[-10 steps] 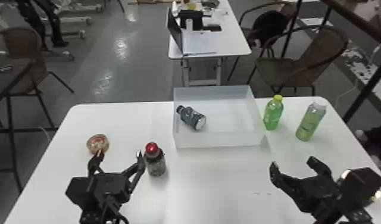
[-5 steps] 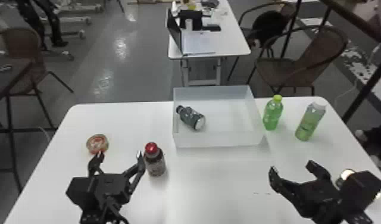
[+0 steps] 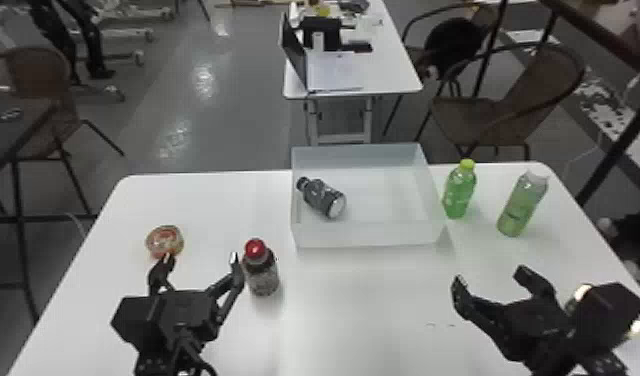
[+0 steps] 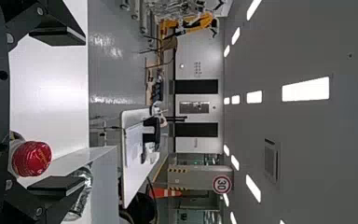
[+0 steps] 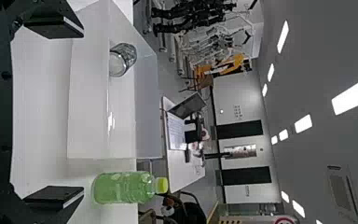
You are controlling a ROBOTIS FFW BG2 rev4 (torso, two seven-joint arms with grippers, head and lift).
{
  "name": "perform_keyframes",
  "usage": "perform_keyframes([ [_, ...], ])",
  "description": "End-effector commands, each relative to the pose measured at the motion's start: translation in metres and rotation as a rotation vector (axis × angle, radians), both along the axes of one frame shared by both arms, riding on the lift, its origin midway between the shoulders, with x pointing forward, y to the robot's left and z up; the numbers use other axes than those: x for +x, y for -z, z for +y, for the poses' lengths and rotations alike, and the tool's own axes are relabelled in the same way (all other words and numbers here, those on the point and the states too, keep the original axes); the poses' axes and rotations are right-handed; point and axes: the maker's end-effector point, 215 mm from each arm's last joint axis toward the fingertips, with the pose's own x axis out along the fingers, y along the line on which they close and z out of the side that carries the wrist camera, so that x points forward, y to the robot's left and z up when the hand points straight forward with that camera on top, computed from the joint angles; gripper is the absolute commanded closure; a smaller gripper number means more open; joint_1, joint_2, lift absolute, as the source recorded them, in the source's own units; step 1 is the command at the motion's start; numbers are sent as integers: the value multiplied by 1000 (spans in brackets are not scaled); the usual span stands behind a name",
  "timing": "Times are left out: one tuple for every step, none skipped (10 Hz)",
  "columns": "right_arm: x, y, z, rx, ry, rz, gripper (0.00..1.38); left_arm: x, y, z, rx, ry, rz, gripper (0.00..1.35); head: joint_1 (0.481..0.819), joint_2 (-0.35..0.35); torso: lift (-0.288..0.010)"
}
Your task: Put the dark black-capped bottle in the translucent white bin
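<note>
Inside the translucent white bin (image 3: 369,234), a dark bottle (image 3: 324,197) with a black cap (image 3: 302,183) lies on its side at the nine o'clock end, cap toward ten o'clock and pale base toward four, as the head view shows it. Out toward seven o'clock from the bin, the left gripper (image 3: 201,260) is open and holds nothing, its fingers wide apart; one tip overlaps the near edge of a small round container (image 3: 165,240), and the other is just beside an upright bottle with a red cap (image 3: 262,272), though whether either touches is hard to tell. Toward four o'clock, the right gripper (image 3: 490,277) stands open and empty over the white table (image 3: 364,320). Both arms are cut off by the picture's edges. At the bin's three o'clock side stands a green bottle (image 3: 458,195), with a second green bottle (image 3: 522,205) farther out, its pale top hard to make out. Past the bin at twelve o'clock, a laptop (image 3: 295,52) sits on another table (image 3: 394,75). In the left wrist view, the red-capped bottle's lower part is hidden by the gripper's black frame, and the dark bottle is partly covered by one finger (image 4: 58,184). In the right wrist view, the dark bottle's base end shows above the bin's near wall, its cap out of sight
</note>
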Motion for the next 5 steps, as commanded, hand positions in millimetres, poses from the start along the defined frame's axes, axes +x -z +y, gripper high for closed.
perform_keyframes([
  [0,0,0,1,1,0,108,0,-2,0,-1,-2,-3,231,695,62,-35],
  [1,0,0,1,1,0,108,0,-2,0,-1,-2,-3,231,695,63,-35],
  [1,0,1,5,3,0,108,0,-2,0,-1,-2,-5,231,695,64,-35],
  [1,-1,2,4,3,-3,108,0,-2,0,-3,-1,-3,231,695,64,-35],
  [2,-1,2,4,3,-4,108,0,-2,0,-3,-1,-3,231,695,64,-35],
])
